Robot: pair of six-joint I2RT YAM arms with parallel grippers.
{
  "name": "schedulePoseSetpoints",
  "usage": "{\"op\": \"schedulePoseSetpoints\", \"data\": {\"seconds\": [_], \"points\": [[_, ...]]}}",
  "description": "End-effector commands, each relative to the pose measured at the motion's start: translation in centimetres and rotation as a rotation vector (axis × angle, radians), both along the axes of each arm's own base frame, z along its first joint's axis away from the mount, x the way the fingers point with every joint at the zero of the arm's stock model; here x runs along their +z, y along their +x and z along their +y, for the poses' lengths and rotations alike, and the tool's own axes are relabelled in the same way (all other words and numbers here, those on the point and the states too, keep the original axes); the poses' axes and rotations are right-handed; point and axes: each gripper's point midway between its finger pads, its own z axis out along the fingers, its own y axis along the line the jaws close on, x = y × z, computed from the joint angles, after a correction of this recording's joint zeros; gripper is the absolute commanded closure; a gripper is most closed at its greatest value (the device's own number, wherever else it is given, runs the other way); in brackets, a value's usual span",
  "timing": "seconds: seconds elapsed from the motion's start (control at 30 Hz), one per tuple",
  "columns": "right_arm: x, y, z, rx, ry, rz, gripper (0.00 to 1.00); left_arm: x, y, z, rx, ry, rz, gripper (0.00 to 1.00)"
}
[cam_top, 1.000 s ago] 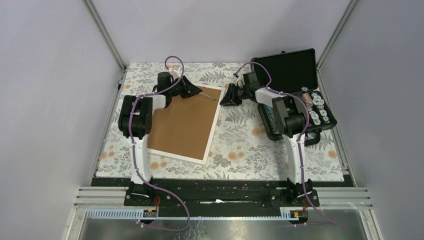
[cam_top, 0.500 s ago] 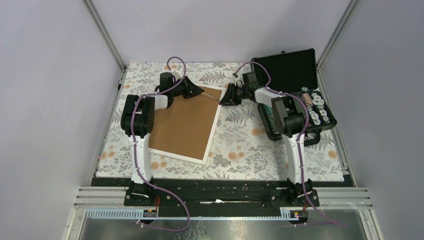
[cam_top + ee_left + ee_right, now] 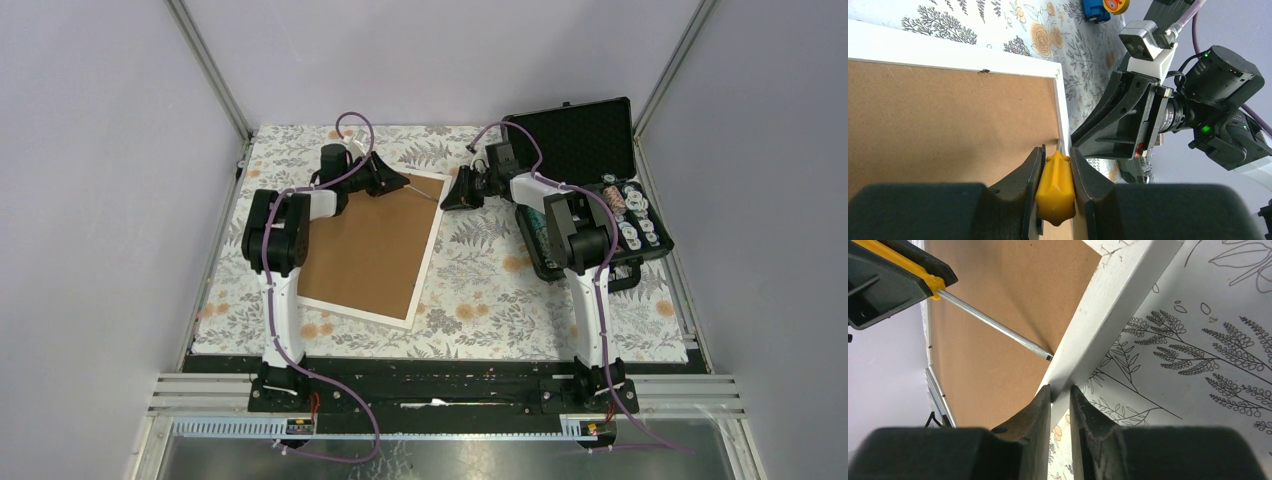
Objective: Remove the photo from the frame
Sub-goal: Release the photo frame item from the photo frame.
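Now the frame [image 3: 365, 250] lies back-up on the floral cloth [image 3: 480, 270]. The left gripper [image 3: 1056, 150] is clamped on a yellow screwdriver [image 3: 1054, 192], its tip at the frame's 1 o'clock corner. The right gripper [image 3: 1060, 388] pinches the white edge there.

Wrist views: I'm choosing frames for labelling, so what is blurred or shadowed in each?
Left wrist view: the near body of the left gripper is a dark blur, the yellow handle of the screwdriver it clamps fairly sharp. Right wrist view: the body of the right gripper is equally soft; the white edge of the frame and the screwdriver's shaft are crisp, a dark shadow beneath that edge.
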Motion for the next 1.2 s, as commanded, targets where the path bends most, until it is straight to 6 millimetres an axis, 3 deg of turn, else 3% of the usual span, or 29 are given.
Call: {"op": "schedulePoseSetpoints", "data": {"seconds": [0.0,0.2,0.5,1.0,1.17], "points": [[-2.9,0.0,1.8,0.039,-0.063,-0.053,0.82,-3.8,-5.5,-5.2,-0.185,0.025,0.119,1.00],[-2.7,0.1,2.8,0.043,-0.055,-0.058,0.81,-0.8,-8.2,-7.5,-0.284,0.120,-0.016,1.00],[-2.8,0.1,2.8,0.035,-0.057,-0.050,0.81,0.4,-14.1,-11.8,-0.433,0.224,-0.107,1.00],[-2.8,0.2,2.7,0.022,-0.061,-0.048,0.80,-0.4,-22.6,-16.3,-0.608,0.261,-0.110,1.00],[-2.9,0.2,2.7,0.019,-0.062,-0.041,0.80,-0.2,-23.6,-17.1,-0.644,0.256,-0.127,1.00]]}}
